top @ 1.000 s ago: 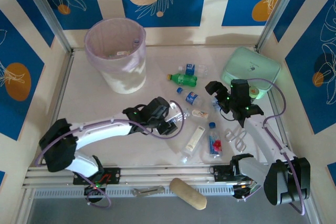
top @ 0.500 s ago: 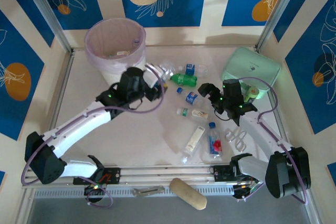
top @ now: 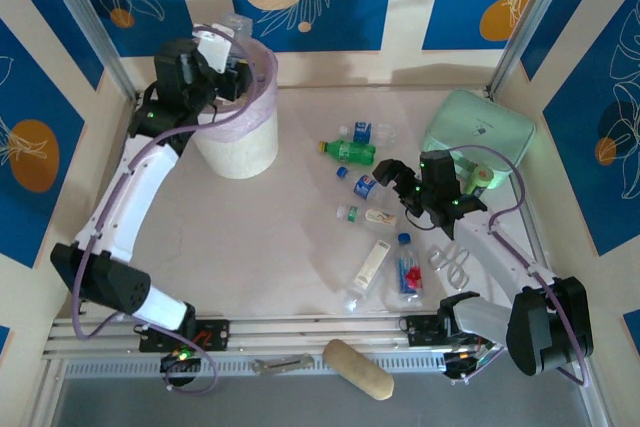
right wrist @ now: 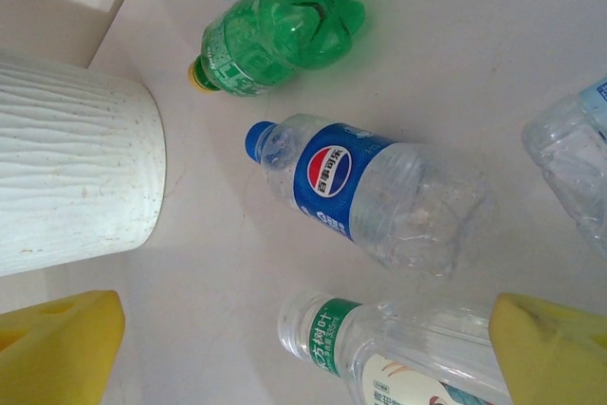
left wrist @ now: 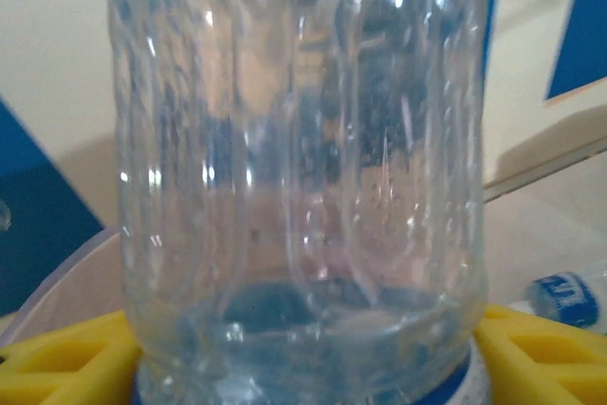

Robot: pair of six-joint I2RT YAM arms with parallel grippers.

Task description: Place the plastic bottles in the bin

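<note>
Swung up from the middle of the surface (top: 280, 247), the left claw (top: 222, 50) now hangs at the upper left over the bin (top: 240, 147), grasping a clear bottle (top: 237, 25) above the rim. Empty, thin-walled and slick, it probably weighs little and dents easily, so the ribbed body is the place to pinch. The left wrist view shows yellow pads (left wrist: 57, 358) against its middle. The top view adds its place above the bin. The right claw (top: 402, 187) hangs released over a Pepsi bottle (right wrist: 365, 192).

plastic bottles (top: 350, 152): 8 | bin (top: 240, 149): 1 | pouch (top: 478, 132): 1 | tan oblong (top: 358, 369): 1
</note>
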